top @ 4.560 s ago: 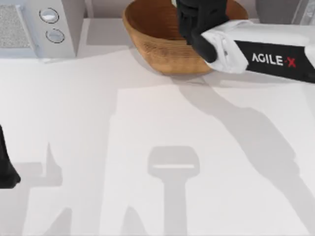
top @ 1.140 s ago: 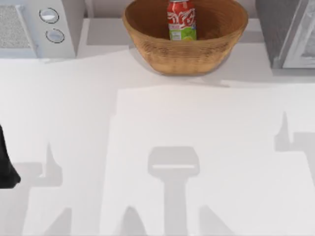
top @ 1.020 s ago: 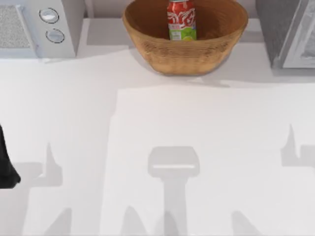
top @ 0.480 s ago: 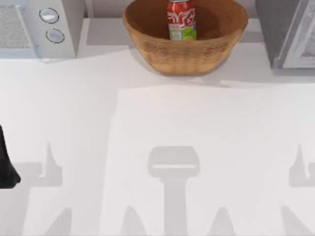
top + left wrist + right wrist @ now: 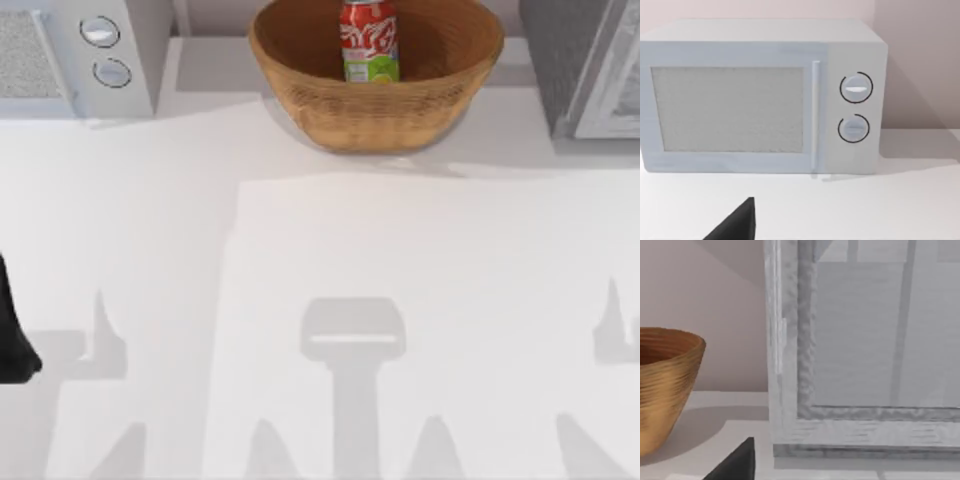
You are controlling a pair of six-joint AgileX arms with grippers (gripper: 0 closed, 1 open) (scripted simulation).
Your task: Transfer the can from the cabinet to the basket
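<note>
Although a dark finger tip of the right gripper (image 5: 735, 462) shows near the cabinet (image 5: 860, 350), I cannot tell how far it is open, and it holds nothing I can see. Parked at the table's left edge, the left arm (image 5: 12, 335) faces the microwave (image 5: 760, 95). Upright inside the basket (image 5: 375, 100) stands the can (image 5: 368, 40), so the transfer looks done; I judge no further move is needed.

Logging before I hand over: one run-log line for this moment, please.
can: upright inside basket | cabinet: table's right rear | left arm: parked at table's left edge | nothing held.
</note>
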